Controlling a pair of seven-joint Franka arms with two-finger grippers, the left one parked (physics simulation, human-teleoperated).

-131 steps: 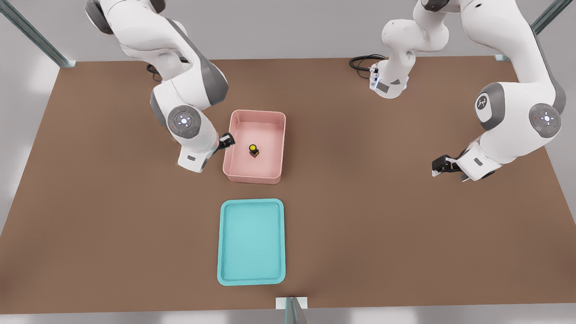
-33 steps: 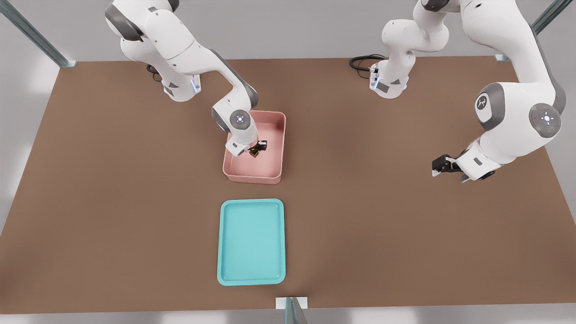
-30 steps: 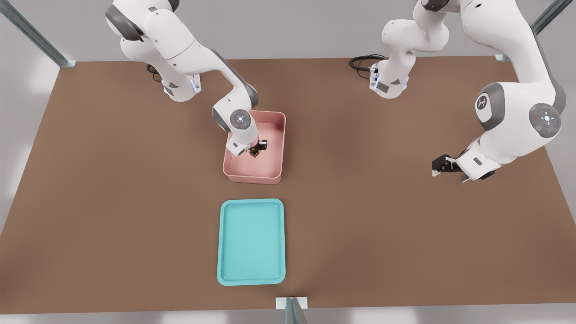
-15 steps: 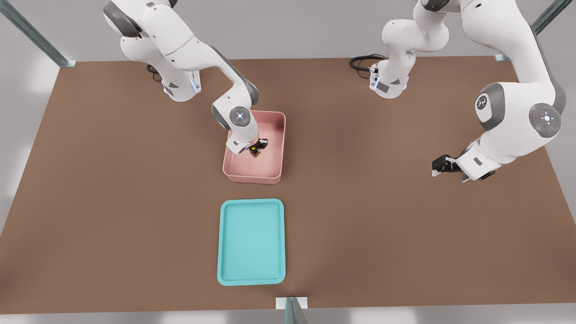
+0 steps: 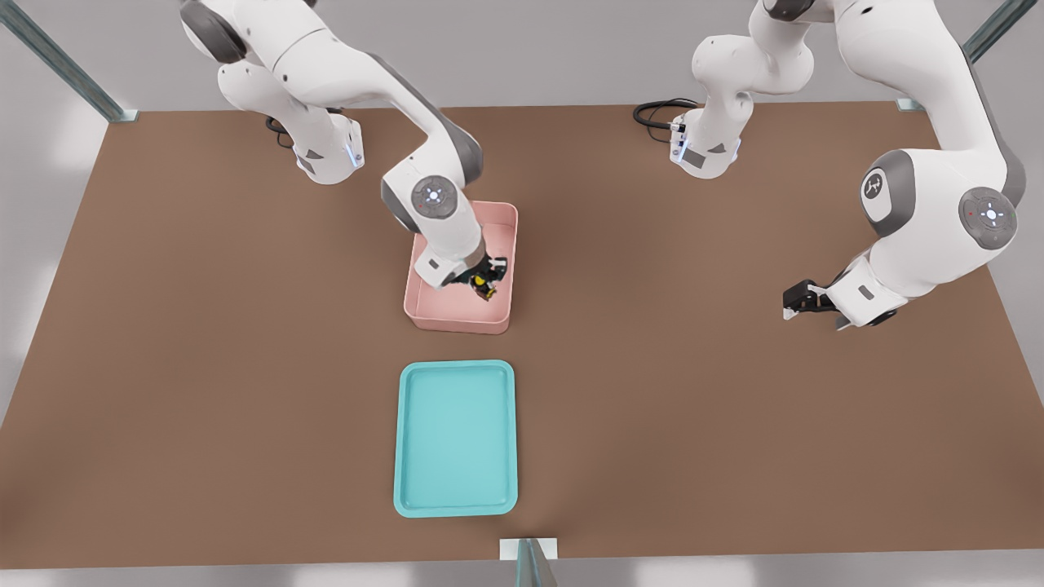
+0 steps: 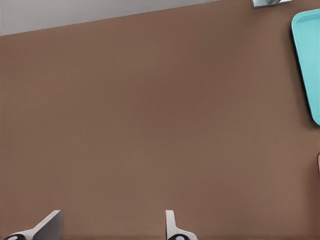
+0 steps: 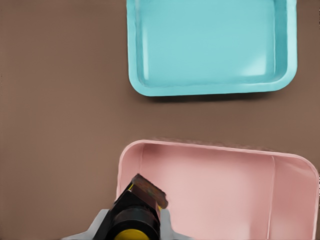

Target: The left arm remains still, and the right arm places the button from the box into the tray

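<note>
At frame centre the gripper (image 5: pixel 487 284) is closed on the button (image 5: pixel 484 286), lifted above the box (image 5: pixel 504 224); carrying and release into the tray (image 5: pixel 404 440) below remain.

Brown table (image 5: pixel 693 391) with pink box (image 5: pixel 457 319) and turquoise tray (image 5: pixel 405 440), apart.

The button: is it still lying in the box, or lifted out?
Lifted: the button sits gripped in the gripper, above the pink box floor. The tray is empty.

Simulated robot lab, plain brown table (image 5: pixel 245 367), metal frame posts (image 5: pixel 61 61), grey backdrop
</note>
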